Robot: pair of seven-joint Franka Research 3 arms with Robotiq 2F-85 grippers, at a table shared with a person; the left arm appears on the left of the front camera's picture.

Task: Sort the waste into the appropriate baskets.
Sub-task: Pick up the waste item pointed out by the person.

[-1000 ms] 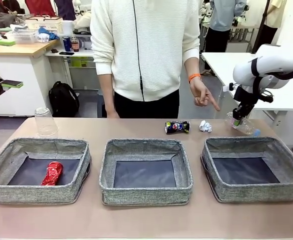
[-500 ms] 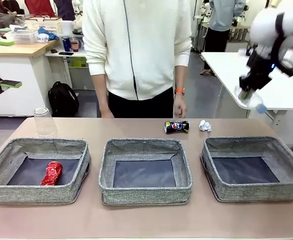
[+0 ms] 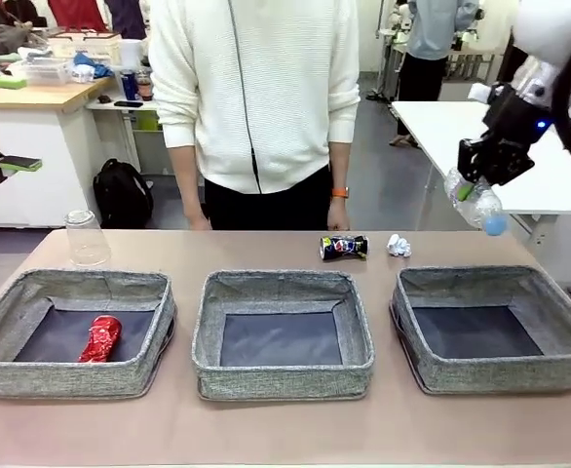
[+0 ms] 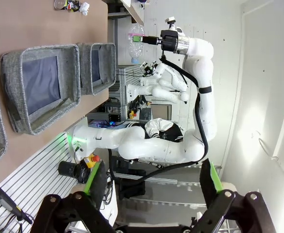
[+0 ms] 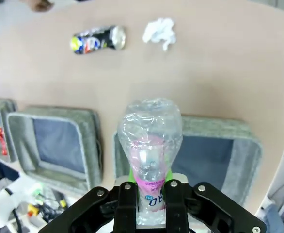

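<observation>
Tan table [image 3: 285,434]: crushed dark-blue can [image 3: 345,247] and white crumpled paper wad [image 3: 399,245] beyond the grey woven-fabric baskets [image 3: 284,367], right gripper [image 3: 474,178] aloft clamping a clear plastic bottle [image 3: 475,202], left gripper [image 4: 151,180] spread wide, empty

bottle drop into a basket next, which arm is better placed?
Right. The right gripper holds the clear plastic bottle in the air near the right-hand basket. The left gripper is open, empty and far from it.

The right gripper [image 3: 467,187] grips the bottle [image 3: 481,206] up in the air; a red can [image 3: 100,337] lies in the left basket [image 3: 71,376].
</observation>
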